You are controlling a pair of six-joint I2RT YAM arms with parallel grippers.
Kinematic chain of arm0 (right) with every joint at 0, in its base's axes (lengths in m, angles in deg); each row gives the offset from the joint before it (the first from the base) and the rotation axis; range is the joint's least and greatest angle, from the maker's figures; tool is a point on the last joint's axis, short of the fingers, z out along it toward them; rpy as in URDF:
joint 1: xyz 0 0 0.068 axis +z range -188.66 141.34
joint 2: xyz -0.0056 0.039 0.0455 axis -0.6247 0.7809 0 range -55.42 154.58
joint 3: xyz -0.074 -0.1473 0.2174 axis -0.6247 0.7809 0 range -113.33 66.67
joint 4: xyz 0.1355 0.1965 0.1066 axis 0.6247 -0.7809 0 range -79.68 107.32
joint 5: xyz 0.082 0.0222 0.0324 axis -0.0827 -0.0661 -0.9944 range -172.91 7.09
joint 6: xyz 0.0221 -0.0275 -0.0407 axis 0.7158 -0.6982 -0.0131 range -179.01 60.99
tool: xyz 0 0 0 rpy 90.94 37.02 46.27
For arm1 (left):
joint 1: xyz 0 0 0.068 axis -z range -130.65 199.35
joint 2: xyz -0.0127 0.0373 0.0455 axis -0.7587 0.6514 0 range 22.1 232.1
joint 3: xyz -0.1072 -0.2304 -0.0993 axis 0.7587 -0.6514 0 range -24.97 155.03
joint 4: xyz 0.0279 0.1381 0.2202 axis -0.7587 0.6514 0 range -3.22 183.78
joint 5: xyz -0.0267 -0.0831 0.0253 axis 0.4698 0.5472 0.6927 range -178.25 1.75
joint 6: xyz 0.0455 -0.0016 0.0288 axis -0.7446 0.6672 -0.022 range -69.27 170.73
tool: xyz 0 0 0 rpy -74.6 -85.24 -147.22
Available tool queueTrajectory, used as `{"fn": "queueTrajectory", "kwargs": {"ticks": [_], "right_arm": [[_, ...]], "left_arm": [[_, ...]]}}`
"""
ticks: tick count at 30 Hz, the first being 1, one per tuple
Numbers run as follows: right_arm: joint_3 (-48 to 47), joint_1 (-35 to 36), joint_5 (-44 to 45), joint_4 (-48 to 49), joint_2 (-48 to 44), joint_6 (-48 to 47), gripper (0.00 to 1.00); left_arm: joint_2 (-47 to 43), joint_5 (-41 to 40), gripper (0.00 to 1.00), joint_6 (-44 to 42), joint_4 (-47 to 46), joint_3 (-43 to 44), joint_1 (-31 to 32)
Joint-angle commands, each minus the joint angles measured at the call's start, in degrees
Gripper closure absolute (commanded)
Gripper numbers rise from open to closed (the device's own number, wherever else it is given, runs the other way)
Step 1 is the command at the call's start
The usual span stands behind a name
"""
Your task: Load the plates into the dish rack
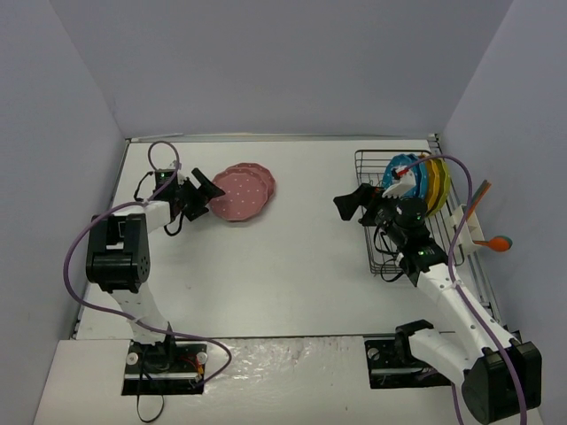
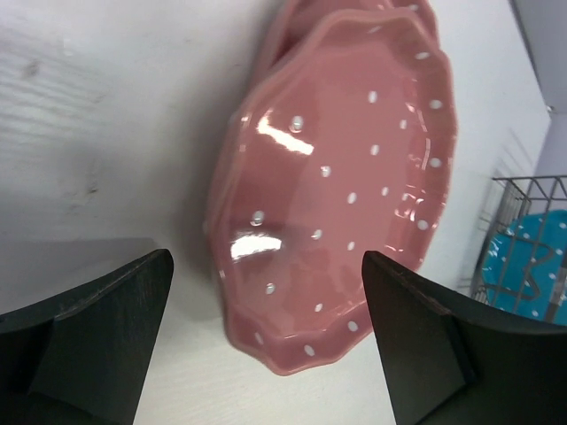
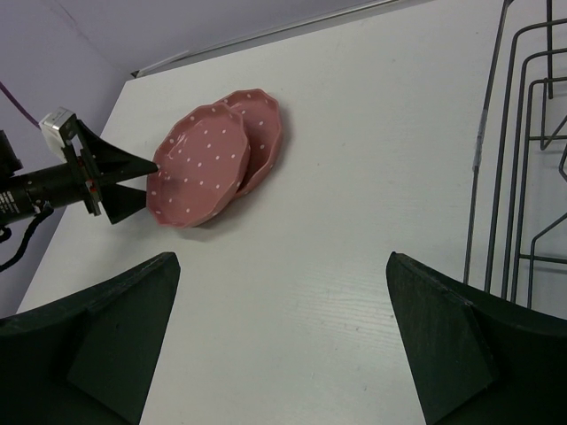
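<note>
Two pink polka-dot plates lie overlapping on the white table: the nearer one (image 1: 236, 196) rests partly on the farther one (image 1: 259, 177). My left gripper (image 1: 211, 192) is open at the nearer plate's left rim, and in the left wrist view the plate (image 2: 341, 186) sits between and just beyond its fingertips (image 2: 266, 341). The black wire dish rack (image 1: 376, 168) stands at the right with a blue plate (image 1: 400, 173) and yellow plates (image 1: 436, 183) upright in it. My right gripper (image 1: 351, 202) is open and empty above the table just left of the rack (image 3: 518, 150).
An orange-headed utensil (image 1: 496, 243) sticks out of a white holder to the right of the rack. Grey walls enclose the table on three sides. In the right wrist view the pink plates (image 3: 208, 159) and the left gripper (image 3: 106, 177) are far off across bare table.
</note>
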Motion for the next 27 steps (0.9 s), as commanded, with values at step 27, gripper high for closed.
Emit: {"fn": "queueTrajectory", "kwargs": {"ticks": [27], "right_arm": [[0.15,2.29,-0.06,7.91,1.26,-1.00,0.00]], "left_arm": [[9.18,12.61,0.30,5.72,-22.14,-2.65,-2.24]]}}
